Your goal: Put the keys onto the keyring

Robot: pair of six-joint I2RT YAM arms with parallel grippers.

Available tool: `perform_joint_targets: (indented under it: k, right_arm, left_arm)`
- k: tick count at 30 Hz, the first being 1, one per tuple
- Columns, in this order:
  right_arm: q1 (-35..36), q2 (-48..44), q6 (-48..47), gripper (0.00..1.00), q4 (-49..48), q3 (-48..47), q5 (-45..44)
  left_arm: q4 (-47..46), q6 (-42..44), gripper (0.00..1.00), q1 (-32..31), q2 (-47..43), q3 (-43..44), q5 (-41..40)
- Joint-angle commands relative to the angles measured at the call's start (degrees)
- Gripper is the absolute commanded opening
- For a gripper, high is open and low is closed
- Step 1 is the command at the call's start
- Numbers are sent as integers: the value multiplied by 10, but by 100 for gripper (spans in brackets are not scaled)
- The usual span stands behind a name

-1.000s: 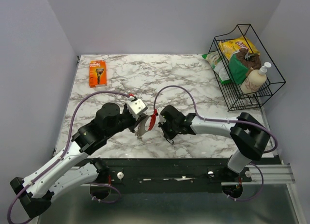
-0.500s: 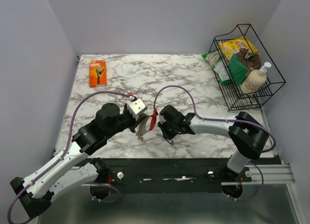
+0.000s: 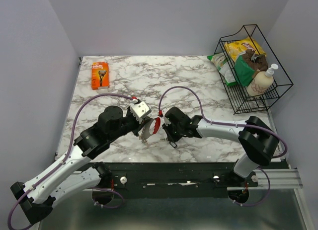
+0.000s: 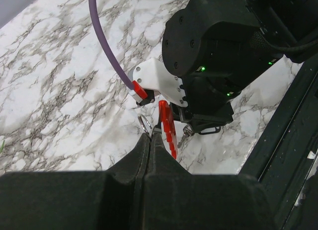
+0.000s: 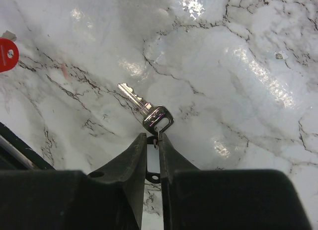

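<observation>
From above I see both arms meeting near the front middle of the bench (image 3: 164,76). My left tool (image 4: 150,138) has its fingers pressed together on the silver keyring, and the bunch hangs from the tips with its red tag (image 4: 167,126) just beside them. The right arm's black wrist block fills the left wrist view directly ahead, very close to the tag, and a purple cable (image 4: 107,51) crosses above.

My right tool (image 5: 153,136) has its fingers a little apart, leaving a narrow slit with a thin dark piece inside; I cannot tell whether it is pinched. A loose silver key (image 5: 149,113) lies at those tips. The keyring (image 4: 208,133) shows as a small silver loop at the left tool's tips.

An orange razor pack (image 3: 100,75) and a wire basket (image 3: 237,103) of snack bags and a pump bottle (image 3: 262,81) sit well apart.
</observation>
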State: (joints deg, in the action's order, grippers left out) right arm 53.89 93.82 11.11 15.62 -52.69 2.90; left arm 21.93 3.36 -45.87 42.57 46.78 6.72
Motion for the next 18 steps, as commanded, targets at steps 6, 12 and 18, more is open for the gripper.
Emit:
perform_joint_targets:
  k: [6,12,18]
  right_arm:
    - [0,-1,7,22,10,-1,-12]
    - [1,-7,6,22,13,4,-18]
    - [1,5,6,19,12,3,-12]
  left_arm:
    - [-25,-2,0,-1,-2,1,11]
    - [-23,-1,0,-1,-1,1,9]
    - [-23,1,0,-2,-2,1,9]
